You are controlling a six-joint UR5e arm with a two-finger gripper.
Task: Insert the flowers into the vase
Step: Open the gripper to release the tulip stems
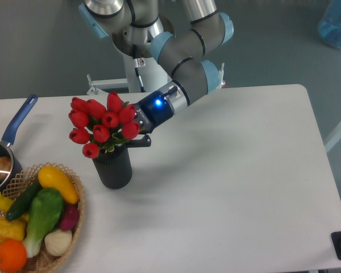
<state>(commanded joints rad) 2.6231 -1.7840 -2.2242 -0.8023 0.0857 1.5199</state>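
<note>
A: Taking the dark ribbed cylindrical vase [112,167] as the marker, what stands where?

B: The grey arm's 2-finger gripper [137,136] reaches in from its upper right, clenched on the bunch of red tulip flowers [102,125], which leans left over the mouth, stems apparently just inside.

A: Why grip so low?

B: Probably to steer the stems downward. A woven basket [74,224] of vegetables sits lower left.
</note>
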